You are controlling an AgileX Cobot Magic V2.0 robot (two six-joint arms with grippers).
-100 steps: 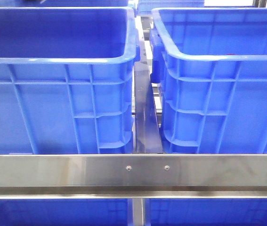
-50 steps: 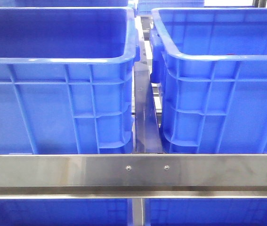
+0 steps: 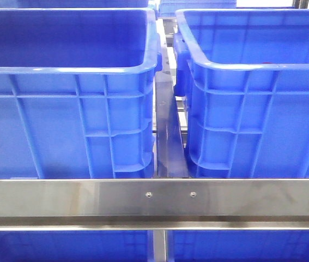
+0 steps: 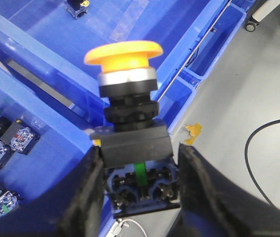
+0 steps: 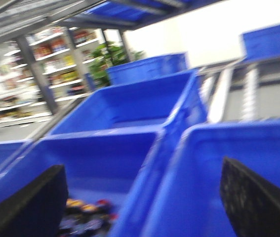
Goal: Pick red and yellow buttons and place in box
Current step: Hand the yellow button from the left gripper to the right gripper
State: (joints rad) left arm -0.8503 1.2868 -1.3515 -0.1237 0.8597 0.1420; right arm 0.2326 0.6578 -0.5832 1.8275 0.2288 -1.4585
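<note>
**Yellow button gripped and lifted; front view unchanged for half a second**

Although the front view shows neither arm, it gives the setting: two tall blue crates, the left crate [image 3: 67, 98] and the right crate [image 3: 258, 98], stand side by side behind a steel rail [image 3: 154, 199], a narrow gap between them. Nothing in this view differs from half a second ago, so whatever the arms are doing goes on outside it.

In the left wrist view, the left tool [image 4: 140, 192] is clenched on the yellow button [image 4: 125, 52]: its two dark fingers [image 4: 88, 192] press the black body of the switch from either side, the mushroom cap pointing away from the tool. The button hangs clear of everything, with a blue bin [image 4: 41, 113] beyond and below it, where several more switch blocks [image 4: 11, 140] lie, one with a green cap. Grey floor shows past the bin's edge. I judge the pick done and the carry to the box as the step in hand.

In the right wrist view, blurred, the right tool [image 5: 144, 207] stands spread with nothing between its fingers, looking over blue crates [image 5: 130, 118]. A heap of buttons [image 5: 83, 215] lies just ahead of it in the nearest one, a likely next pick.
</note>
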